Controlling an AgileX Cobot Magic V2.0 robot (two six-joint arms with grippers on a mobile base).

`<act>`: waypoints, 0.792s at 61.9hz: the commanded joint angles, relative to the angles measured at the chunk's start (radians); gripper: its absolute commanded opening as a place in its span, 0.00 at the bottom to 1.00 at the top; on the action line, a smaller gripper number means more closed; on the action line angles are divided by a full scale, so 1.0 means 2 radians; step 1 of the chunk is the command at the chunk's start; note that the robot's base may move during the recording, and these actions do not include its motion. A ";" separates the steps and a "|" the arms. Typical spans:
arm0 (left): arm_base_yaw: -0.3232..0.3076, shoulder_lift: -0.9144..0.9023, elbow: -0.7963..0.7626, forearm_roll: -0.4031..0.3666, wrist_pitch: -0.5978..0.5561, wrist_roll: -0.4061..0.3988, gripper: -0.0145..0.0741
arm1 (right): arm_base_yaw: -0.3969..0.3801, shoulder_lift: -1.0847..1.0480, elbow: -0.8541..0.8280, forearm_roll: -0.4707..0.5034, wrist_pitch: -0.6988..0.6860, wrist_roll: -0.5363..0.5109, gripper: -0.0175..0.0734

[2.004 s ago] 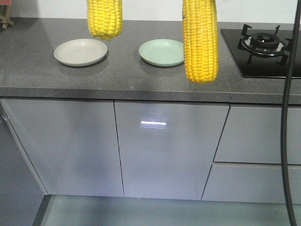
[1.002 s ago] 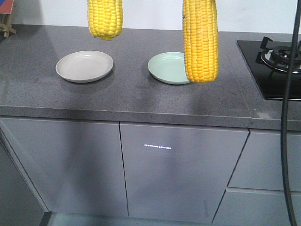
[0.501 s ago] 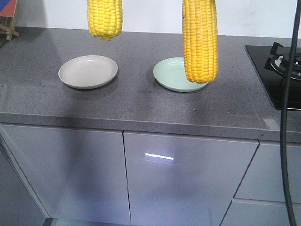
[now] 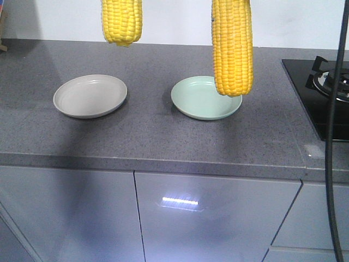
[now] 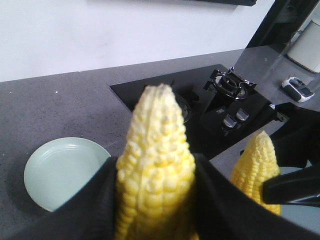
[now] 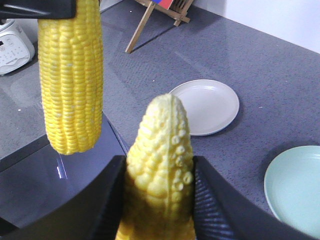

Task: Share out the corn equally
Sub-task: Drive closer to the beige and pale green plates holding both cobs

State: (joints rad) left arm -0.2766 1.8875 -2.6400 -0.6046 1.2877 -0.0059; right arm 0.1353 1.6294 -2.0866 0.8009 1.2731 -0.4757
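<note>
The counter (image 4: 163, 136) has drawn nearer, so we are closing in. Both plates are bare, nothing is shared out yet. The green plate (image 4: 196, 101) shows behind the right cob (image 4: 233, 46), and the grey plate (image 4: 90, 96) is below and left of the left cob (image 4: 121, 22). Our left gripper (image 5: 155, 170) and right gripper (image 6: 160, 180) each clamp a cob in the air. The front view cuts off both grips.

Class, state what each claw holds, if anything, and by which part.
The left claw pinches one corn cob, the right claw the other cob, each by its upper sides.

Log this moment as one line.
left gripper shut on yellow corn cob; right gripper shut on second yellow cob; beige round plate empty; green round plate empty
</note>
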 commanded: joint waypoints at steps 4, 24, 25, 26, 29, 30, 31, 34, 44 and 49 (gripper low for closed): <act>-0.001 -0.023 -0.010 -0.016 -0.015 -0.002 0.15 | -0.001 -0.017 -0.012 0.021 0.009 -0.001 0.19; -0.001 -0.023 -0.010 -0.016 -0.015 -0.002 0.15 | -0.001 -0.017 -0.012 0.021 0.009 -0.001 0.19; -0.001 -0.023 -0.010 -0.016 -0.015 -0.002 0.15 | -0.001 -0.017 -0.012 0.021 0.009 -0.001 0.19; -0.001 -0.023 -0.010 -0.016 -0.015 -0.002 0.15 | -0.001 -0.017 -0.012 0.021 0.009 -0.001 0.19; -0.001 -0.023 -0.010 -0.016 -0.015 -0.002 0.15 | -0.001 -0.017 -0.012 0.021 0.009 -0.001 0.19; -0.001 -0.023 -0.010 -0.016 -0.015 -0.002 0.15 | -0.001 -0.017 -0.012 0.021 0.009 -0.001 0.19; -0.001 -0.023 -0.010 -0.016 -0.015 -0.002 0.15 | -0.001 -0.017 -0.012 0.021 0.009 -0.001 0.19; -0.001 -0.023 -0.010 -0.016 -0.015 -0.002 0.15 | -0.001 -0.017 -0.012 0.021 0.009 -0.001 0.19; -0.001 -0.023 -0.010 -0.016 -0.015 -0.002 0.15 | -0.001 -0.017 -0.012 0.021 0.009 -0.001 0.19; -0.001 -0.023 -0.010 -0.016 -0.015 -0.002 0.15 | -0.001 -0.017 -0.012 0.021 0.009 -0.001 0.19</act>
State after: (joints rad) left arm -0.2766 1.8875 -2.6400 -0.6046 1.2877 -0.0059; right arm 0.1353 1.6294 -2.0866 0.8009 1.2731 -0.4757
